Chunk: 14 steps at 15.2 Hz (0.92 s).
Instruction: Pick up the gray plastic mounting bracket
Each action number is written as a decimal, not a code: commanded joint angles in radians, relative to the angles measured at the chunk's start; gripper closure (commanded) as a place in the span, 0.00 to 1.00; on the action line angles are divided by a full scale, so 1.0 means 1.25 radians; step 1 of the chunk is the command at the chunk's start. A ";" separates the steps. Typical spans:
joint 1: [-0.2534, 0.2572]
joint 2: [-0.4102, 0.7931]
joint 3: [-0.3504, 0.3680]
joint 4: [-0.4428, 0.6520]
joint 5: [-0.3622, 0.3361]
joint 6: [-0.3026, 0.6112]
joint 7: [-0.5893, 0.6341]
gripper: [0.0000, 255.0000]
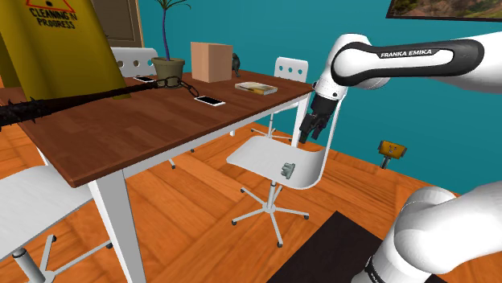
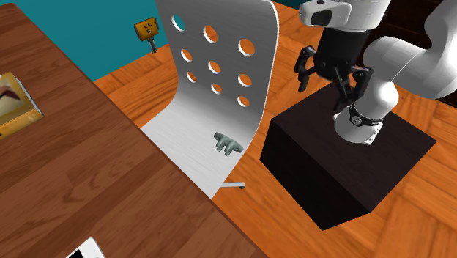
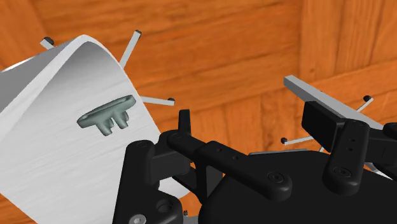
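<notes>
Ines: Closest to the lens in the second exterior view is the brown wood counter (image 2: 88, 146), and it's the biggest thing too. What comes after it?

Tom: White chair (image 2: 183, 146), drawn up to the counter, with its holed back standing toward the black stand (image 2: 344, 161).

Ines: And the claw (image 2: 329, 84)?

Tom: It hangs in the air off the open side of the chair's seat, above seat level. It's released. From the wrist, its two fingers (image 3: 321, 122) stand well apart with nothing between them.

Ines: So where's the bracket (image 2: 227, 143)?

Tom: Small and grey, lying on the seat near where it curves up into the back.

Ines: Which way from the claw?

Tom: Lower, and off to one side of it. Seen from the wrist, it sits out past one finger, not in the gap. Its long axis runs roughly along the line joining the fingers.

Ines: Then I'd guess the claw must shift sideways over the seat and turn about a quarter, so the fingers close over the narrow width.

Tom: Agreed. The back is what it could knock.
</notes>
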<state>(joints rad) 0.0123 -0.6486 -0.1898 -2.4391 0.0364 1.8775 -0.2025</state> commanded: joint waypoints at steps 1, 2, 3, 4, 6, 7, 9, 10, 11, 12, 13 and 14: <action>0.002 0.045 -0.020 -0.005 -0.011 0.045 -0.039 0.00; 0.003 0.069 -0.031 -0.005 -0.016 0.065 -0.059 0.00; 0.004 0.094 -0.041 -0.004 -0.020 0.085 -0.079 0.00; 0.005 0.119 -0.052 -0.002 -0.023 0.104 -0.099 0.00; 0.008 0.173 -0.072 0.006 -0.027 0.143 -0.140 0.00; 0.010 0.201 -0.083 0.012 -0.028 0.162 -0.160 0.00; 0.014 0.259 -0.102 0.027 -0.026 0.199 -0.202 0.00; 0.016 0.290 -0.111 0.036 -0.023 0.216 -0.223 0.00; 0.018 0.320 -0.121 0.046 -0.019 0.233 -0.245 0.00; 0.019 0.352 -0.129 0.057 -0.014 0.250 -0.267 0.00; 0.021 0.383 -0.137 0.070 -0.007 0.265 -0.289 0.00; 0.022 0.416 -0.144 0.083 0.000 0.280 -0.312 0.00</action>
<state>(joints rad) 0.0345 -0.1756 -0.3626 -2.3519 0.0256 2.2020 -0.5658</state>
